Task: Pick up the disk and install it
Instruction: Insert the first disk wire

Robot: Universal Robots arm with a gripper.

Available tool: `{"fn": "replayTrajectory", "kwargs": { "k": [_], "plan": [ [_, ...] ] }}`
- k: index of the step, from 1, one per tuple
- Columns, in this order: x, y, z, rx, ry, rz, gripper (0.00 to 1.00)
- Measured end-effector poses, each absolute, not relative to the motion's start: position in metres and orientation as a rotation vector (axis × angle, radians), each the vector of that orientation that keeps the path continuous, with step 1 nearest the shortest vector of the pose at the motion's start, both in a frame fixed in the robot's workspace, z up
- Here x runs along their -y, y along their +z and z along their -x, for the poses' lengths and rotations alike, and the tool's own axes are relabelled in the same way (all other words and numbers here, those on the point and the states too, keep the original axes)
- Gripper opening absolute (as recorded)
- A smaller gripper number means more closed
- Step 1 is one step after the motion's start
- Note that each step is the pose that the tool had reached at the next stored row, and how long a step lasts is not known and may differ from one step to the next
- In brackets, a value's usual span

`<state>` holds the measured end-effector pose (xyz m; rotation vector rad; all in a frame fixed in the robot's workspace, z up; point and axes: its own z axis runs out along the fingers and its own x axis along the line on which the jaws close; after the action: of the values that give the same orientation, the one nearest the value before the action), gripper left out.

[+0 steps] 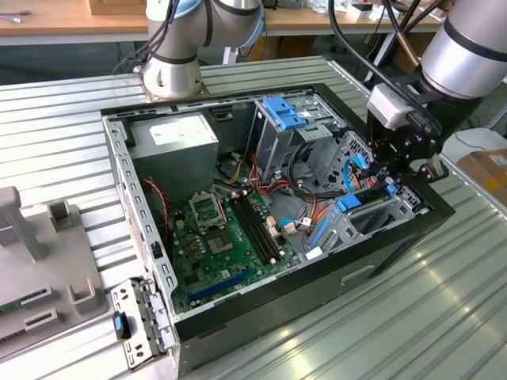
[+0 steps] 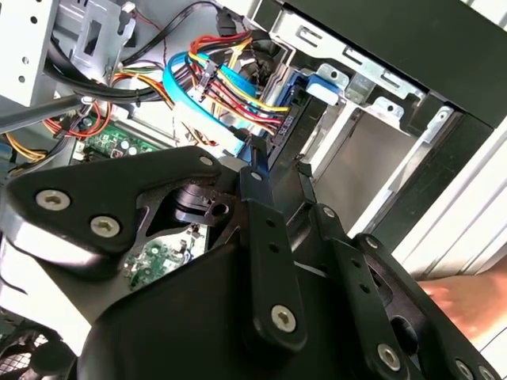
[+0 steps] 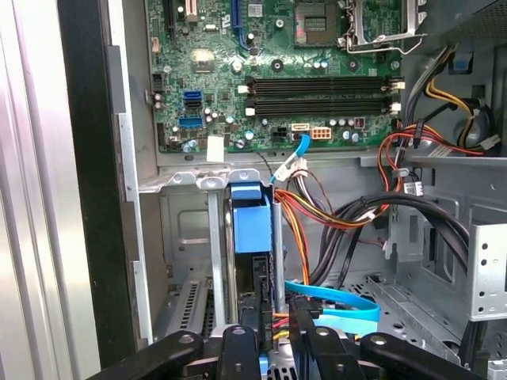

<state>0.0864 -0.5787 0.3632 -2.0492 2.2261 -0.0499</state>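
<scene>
Exterior view: your gripper hung over the drive bay at the open computer case's far corner.

First wrist view: the disk stood edge-on in its bay slot, gripper fingers clenched on its near end, presumably seating it.

No legible writing.

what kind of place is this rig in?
Probably a robotics lab or workshop. An open PC case lies on a ribbed metal table with the arm's base bolted to it, wooden workbenches stand behind, and grey fixtures sit at the exterior view's left.
</scene>
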Motion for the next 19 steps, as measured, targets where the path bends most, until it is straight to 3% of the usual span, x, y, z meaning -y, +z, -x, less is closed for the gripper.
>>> {"fn": "replayTrajectory", "kwargs": {
  "k": [5, 7, 19],
  "plan": [
    [0.568, 0.363, -0.087, -2.236, -0.043, 2.046, 0.30],
    [0.571, 0.365, -0.094, -2.250, 0.038, 2.051, 0.30],
    [0.574, 0.365, -0.099, -2.249, 0.045, 2.049, 0.30]
  ]
}}
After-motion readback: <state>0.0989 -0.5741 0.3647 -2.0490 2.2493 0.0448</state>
